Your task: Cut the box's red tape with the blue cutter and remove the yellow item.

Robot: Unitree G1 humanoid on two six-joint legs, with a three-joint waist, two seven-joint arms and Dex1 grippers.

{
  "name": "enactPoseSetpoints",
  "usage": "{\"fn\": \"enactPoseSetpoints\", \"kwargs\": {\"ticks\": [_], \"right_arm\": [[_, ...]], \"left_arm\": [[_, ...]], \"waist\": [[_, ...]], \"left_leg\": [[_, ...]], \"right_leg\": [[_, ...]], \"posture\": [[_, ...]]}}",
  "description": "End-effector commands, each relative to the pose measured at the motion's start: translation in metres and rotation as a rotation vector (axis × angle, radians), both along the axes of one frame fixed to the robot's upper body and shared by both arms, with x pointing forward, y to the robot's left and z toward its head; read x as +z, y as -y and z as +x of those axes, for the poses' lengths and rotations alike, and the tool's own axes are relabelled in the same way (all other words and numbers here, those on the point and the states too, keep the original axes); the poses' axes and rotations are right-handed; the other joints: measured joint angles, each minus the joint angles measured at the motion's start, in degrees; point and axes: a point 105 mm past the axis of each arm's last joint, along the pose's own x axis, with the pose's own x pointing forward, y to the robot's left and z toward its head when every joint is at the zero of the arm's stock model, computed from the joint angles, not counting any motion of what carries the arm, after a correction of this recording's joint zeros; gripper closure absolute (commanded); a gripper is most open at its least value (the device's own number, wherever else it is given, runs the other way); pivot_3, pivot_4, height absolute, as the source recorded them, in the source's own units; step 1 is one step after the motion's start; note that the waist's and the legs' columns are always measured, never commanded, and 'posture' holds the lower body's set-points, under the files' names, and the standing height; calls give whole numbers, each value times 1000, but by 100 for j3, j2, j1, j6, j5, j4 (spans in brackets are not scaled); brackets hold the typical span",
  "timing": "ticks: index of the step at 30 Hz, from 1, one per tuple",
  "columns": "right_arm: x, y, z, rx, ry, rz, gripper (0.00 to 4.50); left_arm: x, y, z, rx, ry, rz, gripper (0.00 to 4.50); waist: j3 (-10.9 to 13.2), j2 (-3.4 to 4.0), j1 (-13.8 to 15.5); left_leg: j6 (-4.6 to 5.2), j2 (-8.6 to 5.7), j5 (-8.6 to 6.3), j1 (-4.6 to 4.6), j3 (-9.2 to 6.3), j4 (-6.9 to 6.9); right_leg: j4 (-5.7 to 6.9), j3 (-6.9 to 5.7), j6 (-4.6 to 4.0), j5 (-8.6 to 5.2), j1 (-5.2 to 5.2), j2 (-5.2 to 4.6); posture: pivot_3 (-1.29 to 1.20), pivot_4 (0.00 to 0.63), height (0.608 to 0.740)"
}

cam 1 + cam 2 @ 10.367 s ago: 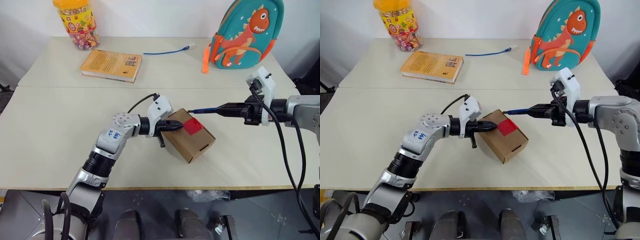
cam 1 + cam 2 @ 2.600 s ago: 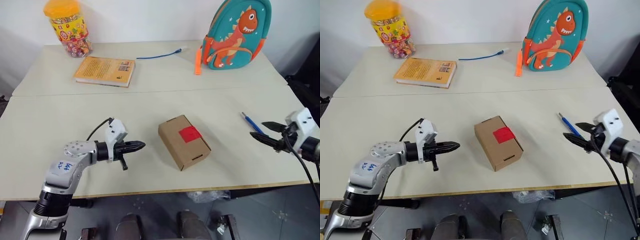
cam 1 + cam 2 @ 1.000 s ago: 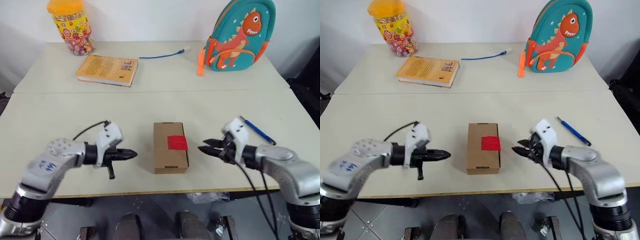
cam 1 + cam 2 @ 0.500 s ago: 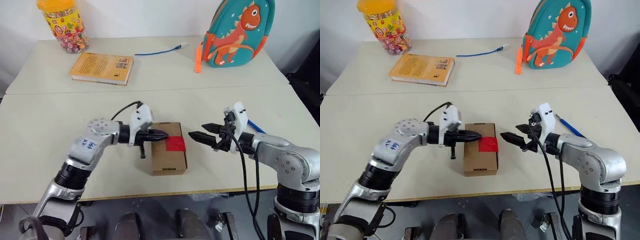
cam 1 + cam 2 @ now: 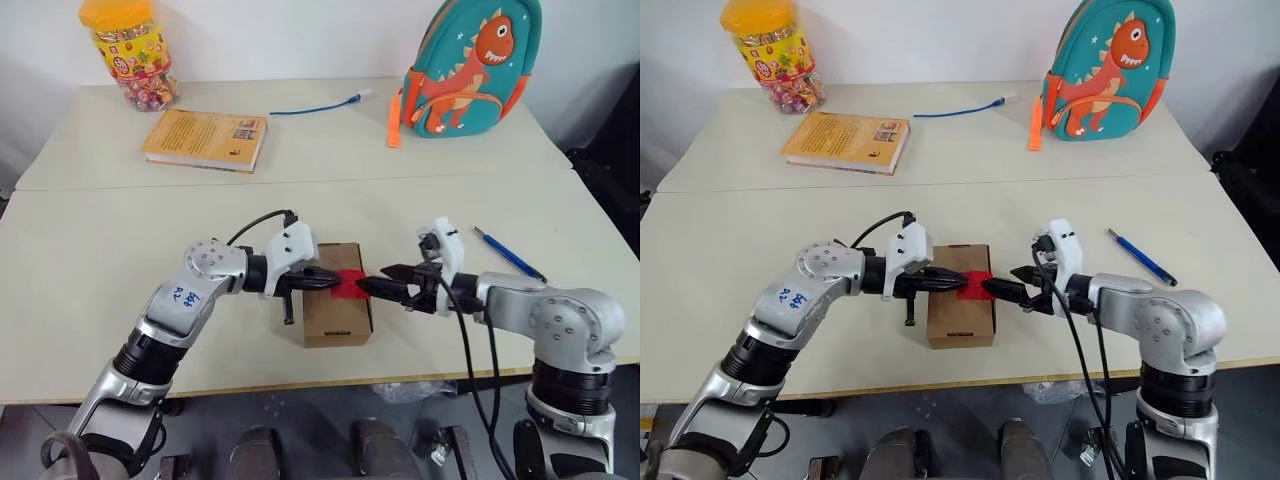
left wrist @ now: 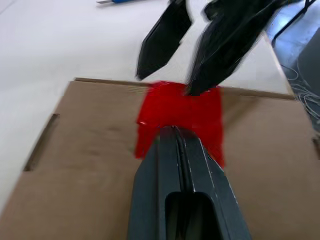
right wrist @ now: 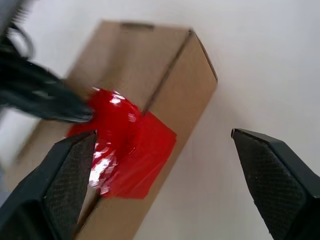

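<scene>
The brown box lies flat in the middle of the near table, its red tape wrapped over its top right edge. My left gripper is shut, and its tips rest on the tape from the left. Opposite it, my right gripper is open at the tape's right side. One of its fingers is over the tape and the other is over the table beside the box. The blue cutter lies on the table to the right, behind my right arm. The yellow item is hidden.
On the far table are an orange-yellow book, a candy jar, a thin blue cable and a dinosaur backpack. The table's front edge runs just below the box.
My left gripper is back on the box top and touches the tape again. The right gripper opened wide and moved left up to the tape. The box was turned square, and the cutter, before in my right gripper, now lies on the table.
</scene>
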Motion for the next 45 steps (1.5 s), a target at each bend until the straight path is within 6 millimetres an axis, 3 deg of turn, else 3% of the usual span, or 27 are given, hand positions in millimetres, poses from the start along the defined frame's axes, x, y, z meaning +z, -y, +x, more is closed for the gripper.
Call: {"fn": "enactPoseSetpoints", "kwargs": {"ticks": [1,6,10,15,23,30,33,39,45], "right_arm": [[0,1,2,-16,9,-21,33],[-3,6,3,-20,-6,-31,33],[-6,30,5,-68,-37,-47,33],[-12,39,2,-81,-69,-68,33],[-13,25,1,-53,-74,-142,33],[-4,31,14,-79,5,-323,33],[1,42,30,-98,124,-492,33],[-18,41,30,-3,171,-575,33],[-30,32,27,31,184,-532,33]], "left_arm": [[-24,-7,-4,31,-89,63,4500],[-26,-6,-8,30,-95,69,4500],[-29,-9,-9,37,-104,79,4500],[-32,-8,-9,37,-105,93,4500],[-33,-5,-9,35,-104,94,4500],[-34,1,-5,43,-92,97,4500],[-42,3,0,74,-88,128,4500],[-48,2,0,96,-105,152,4500],[-46,1,-1,102,-111,137,4500]], "waist": [[-1,-2,1],[-2,-3,1],[-5,-7,24],[-9,-13,17],[-13,-16,14],[-31,-37,23],[-31,-37,28],[-31,-37,20],[-51,-55,15]], "left_leg": [[0,0,0,4,0,0],[1,0,-1,28,9,-8],[2,0,-1,30,12,-13],[6,-1,-4,35,11,-11],[8,0,-5,57,10,-20],[15,-1,-9,58,7,-20],[23,-6,-13,57,10,-16],[35,-9,-21,56,10,-19],[34,-8,-20,66,10,-18]], "right_leg": [[0,0,0,0,3,0],[0,10,0,0,19,1],[-6,13,0,0,20,0],[-11,13,0,0,31,0],[-22,13,1,1,54,0],[-27,10,0,0,59,-2],[-36,11,0,1,63,-9],[-77,10,12,11,83,-13],[-77,9,15,12,94,-12]], "posture": [[0,150,740],[0,150,740],[0,150,740],[0,150,740],[0,150,740],[0,150,740],[0,150,740],[0,150,740],[0,150,740]]}}
